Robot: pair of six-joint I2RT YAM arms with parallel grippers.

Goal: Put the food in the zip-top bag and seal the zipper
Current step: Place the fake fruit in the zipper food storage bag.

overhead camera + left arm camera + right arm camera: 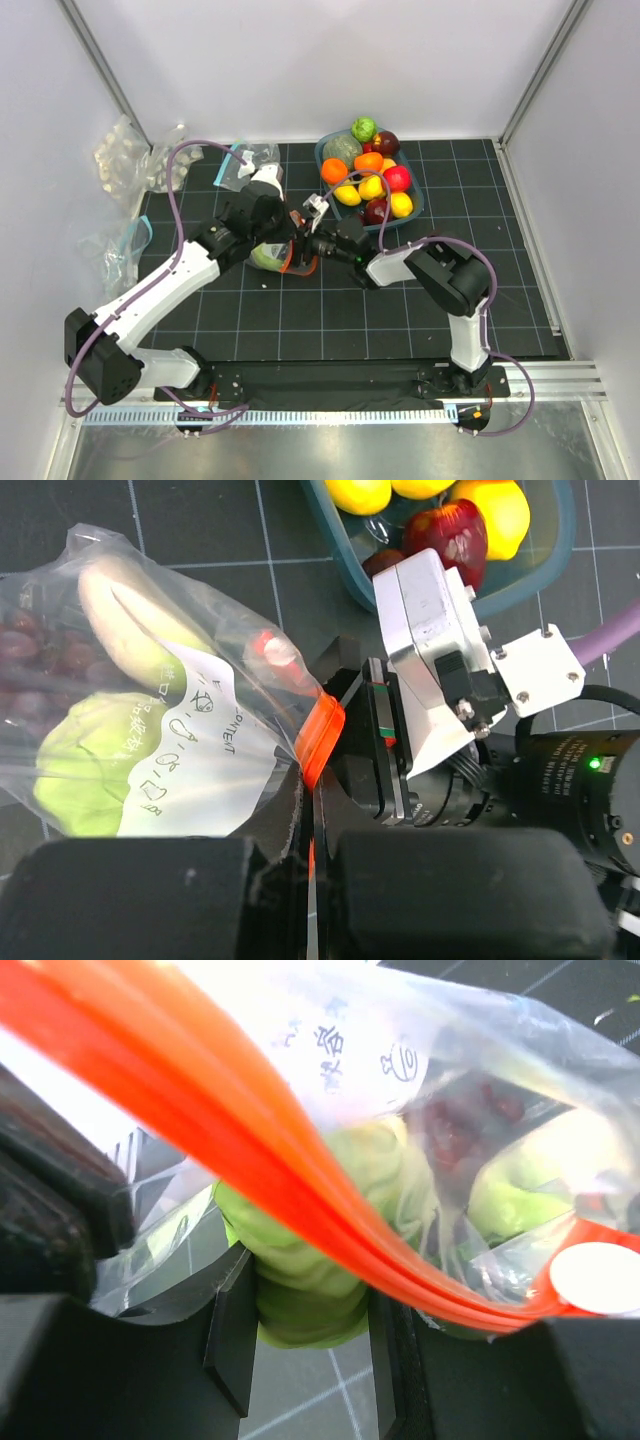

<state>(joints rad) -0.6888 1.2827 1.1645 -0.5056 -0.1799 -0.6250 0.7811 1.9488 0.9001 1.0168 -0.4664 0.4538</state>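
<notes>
Where the two arms meet: the zip-top bag [268, 257] lies on the dark gridded surface [330, 310], just left of centre, with its mouth turned toward the right arm.
Bag contents: a green cabbage [90, 770], purple grapes [40, 645] and a white oblong vegetable [130, 620] show through the clear plastic, packed close together behind a printed white panel.
Zipper: the zipper [240, 1150] is an orange-red strip along the bag's mouth. In the right wrist view it sweeps diagonally across in front of the cabbage, its two sides standing apart and the bag's mouth open. It is not sealed.
Left end effector: the left end effector [312, 860] has its fingers drawn almost together, with the bag's edge and a sliver of the orange strip pinched in the thin gap between them.
Right end effector: the right end effector [310, 1320] is at the bag's mouth, the strip crossing in front of its fingers. I cannot tell whether they are clamped on it or only near it.
Tray: a blue tray [335, 545] sits at the back right of the surface, near the bag but apart from it. It holds a red apple [450, 540], yellow lemons [500, 510], oranges [334, 170] and other fruit.
Other bags: clear bags with teal strips [128, 245] lie by the left edge, well apart from the arms.
</notes>
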